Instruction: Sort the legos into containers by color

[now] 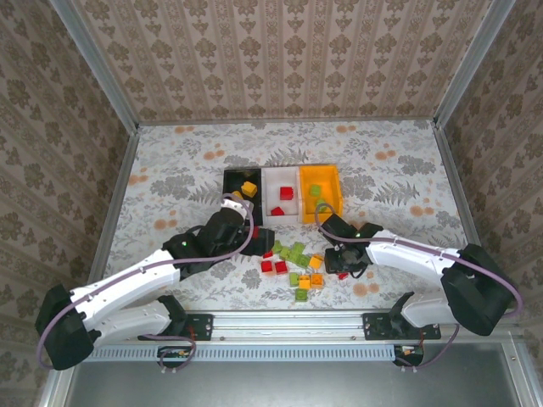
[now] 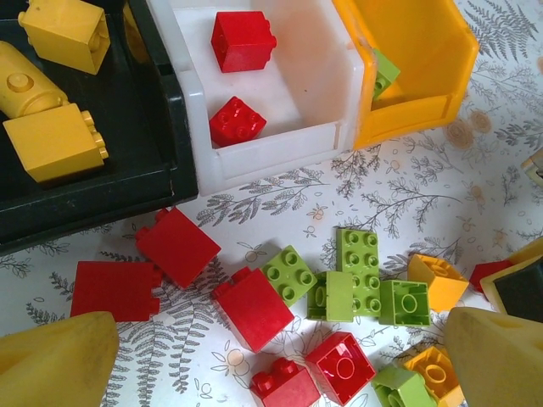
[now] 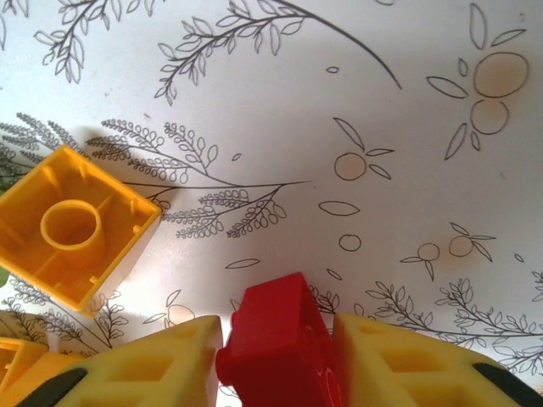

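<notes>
Right gripper (image 3: 276,373) jaws: clenched on a red brick (image 3: 271,331), one yellow pad on each side face, with the brick low against the patterned table (image 3: 280,102). Judgement: the left pad bears on the studded side, not a flat face, so the brick could twist on the lift. Just left of the jaws an upturned yellow brick (image 3: 75,222) lies hollow side up, apart from the held one. Ahead of the jaws is bare cloth.

Left gripper (image 2: 271,373) jaws: released and spread wide, with nothing between the pads. They hang over the loose pile. Between and just ahead of them lie loose reds (image 2: 253,307), a green cluster (image 2: 358,280) toward the right pad, and a yellow-orange brick (image 2: 437,280) beyond that. Judgement: the wide spread suits a descent over one brick, but the reds near the centre touch their neighbours, so a pad could nudge the wrong one.

Farther ahead of the left jaws, three bins sit side by side:
- black bin (image 2: 182,161), to the left, holding yellow bricks (image 2: 55,140)
- white bin (image 2: 280,157), straight ahead, holding two reds (image 2: 242,38)
- orange bin (image 2: 407,114), to the right, holding two greens (image 2: 383,72)

The colour rule reads plainly from this: red goes to white.

Judgement: the held red brick belongs in the white bin. Seen from overhead, that bin lies ahead and to the left of the right jaws, with the orange bin nearer, so the carry must clear the orange wall. Most of the pile lies loose, so the task looks less than half done.
</notes>
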Action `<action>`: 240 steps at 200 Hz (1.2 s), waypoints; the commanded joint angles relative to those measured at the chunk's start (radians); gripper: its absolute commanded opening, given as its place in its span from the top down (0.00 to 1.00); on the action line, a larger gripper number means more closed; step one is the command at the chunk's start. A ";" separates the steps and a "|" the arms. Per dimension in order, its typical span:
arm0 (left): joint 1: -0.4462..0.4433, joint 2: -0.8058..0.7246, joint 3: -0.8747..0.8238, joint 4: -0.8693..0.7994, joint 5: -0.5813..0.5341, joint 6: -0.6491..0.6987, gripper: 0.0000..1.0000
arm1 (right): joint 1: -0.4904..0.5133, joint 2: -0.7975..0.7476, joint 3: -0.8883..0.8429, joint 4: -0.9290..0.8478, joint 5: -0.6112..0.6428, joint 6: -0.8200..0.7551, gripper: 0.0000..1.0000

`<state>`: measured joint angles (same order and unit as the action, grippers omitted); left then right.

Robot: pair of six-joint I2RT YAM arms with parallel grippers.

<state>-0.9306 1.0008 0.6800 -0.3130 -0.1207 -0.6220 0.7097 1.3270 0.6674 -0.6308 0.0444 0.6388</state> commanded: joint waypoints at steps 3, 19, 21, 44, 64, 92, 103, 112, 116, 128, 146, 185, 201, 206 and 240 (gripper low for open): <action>0.013 -0.030 -0.018 -0.009 -0.016 -0.027 0.00 | 0.002 -0.008 -0.005 -0.004 0.008 0.004 0.67; 0.017 -0.041 -0.025 -0.005 -0.019 -0.024 0.00 | 0.001 -0.034 0.007 -0.012 0.020 0.003 0.73; 0.018 -0.043 -0.027 -0.005 -0.019 -0.024 0.00 | 0.001 -0.038 0.009 -0.013 0.021 0.001 0.74; 0.028 -0.061 -0.044 -0.008 -0.023 -0.025 0.00 | -0.012 -0.084 0.068 -0.040 0.032 -0.025 0.80; 0.031 -0.087 -0.059 -0.029 -0.045 -0.032 0.00 | -0.012 -0.079 0.180 -0.042 0.039 -0.065 0.83; 0.036 -0.142 -0.096 -0.054 -0.065 -0.051 0.00 | -0.012 0.049 0.366 0.025 0.031 -0.091 0.83; 0.038 -0.163 -0.111 -0.063 -0.066 -0.061 0.00 | -0.012 0.129 0.445 0.061 0.034 -0.099 0.83; 0.042 -0.175 -0.121 -0.070 -0.060 -0.064 0.00 | -0.013 0.189 0.509 0.084 0.042 -0.105 0.83; 0.043 -0.178 -0.124 -0.073 -0.058 -0.066 0.00 | -0.013 0.218 0.538 0.090 0.049 -0.108 0.83; 0.046 -0.179 -0.129 -0.085 -0.052 -0.070 0.01 | -0.015 0.304 0.620 0.091 0.065 -0.111 0.82; 0.050 -0.164 -0.125 -0.103 -0.036 -0.064 0.02 | -0.024 0.426 0.729 0.128 0.075 -0.107 0.81; 0.054 -0.122 -0.121 -0.102 -0.020 -0.035 0.04 | -0.045 0.612 0.896 0.117 0.109 -0.108 0.79; 0.054 -0.080 -0.112 -0.087 0.001 -0.015 0.05 | -0.061 0.646 0.926 0.109 0.107 -0.092 0.73; 0.055 -0.062 -0.108 -0.081 0.012 -0.010 0.05 | -0.066 0.652 0.928 0.112 0.099 -0.086 0.70; 0.021 0.087 -0.082 -0.030 0.065 0.024 0.06 | -0.078 0.614 0.915 0.139 0.086 -0.086 0.31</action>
<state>-0.8848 1.0096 0.5625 -0.3813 -0.1066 -0.6445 0.6388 1.9732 1.5589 -0.5014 0.1204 0.5522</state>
